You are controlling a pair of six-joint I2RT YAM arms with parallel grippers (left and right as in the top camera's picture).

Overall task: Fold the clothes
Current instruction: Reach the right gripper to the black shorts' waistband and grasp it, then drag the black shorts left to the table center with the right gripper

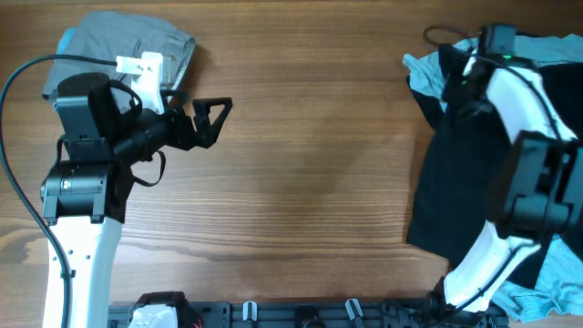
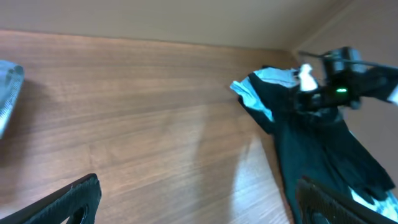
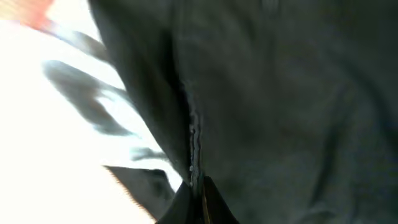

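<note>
A brown wood-grain surface [image 1: 310, 182] is evenly lit; a plain beige wall [image 2: 186, 18] is seen just beyond its far edge.

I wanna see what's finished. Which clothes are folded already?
The grey garment at the far left, a neat flat bundle. The black garment and light blue one lie loose on the right.

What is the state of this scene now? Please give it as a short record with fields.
left pincer: open, above bare table
right pincer: shut on black garment
black garment: spread out unfolded, right side
grey garment: compact pile, far left corner
light blue garment: peeks out at the black garment's edge
</note>
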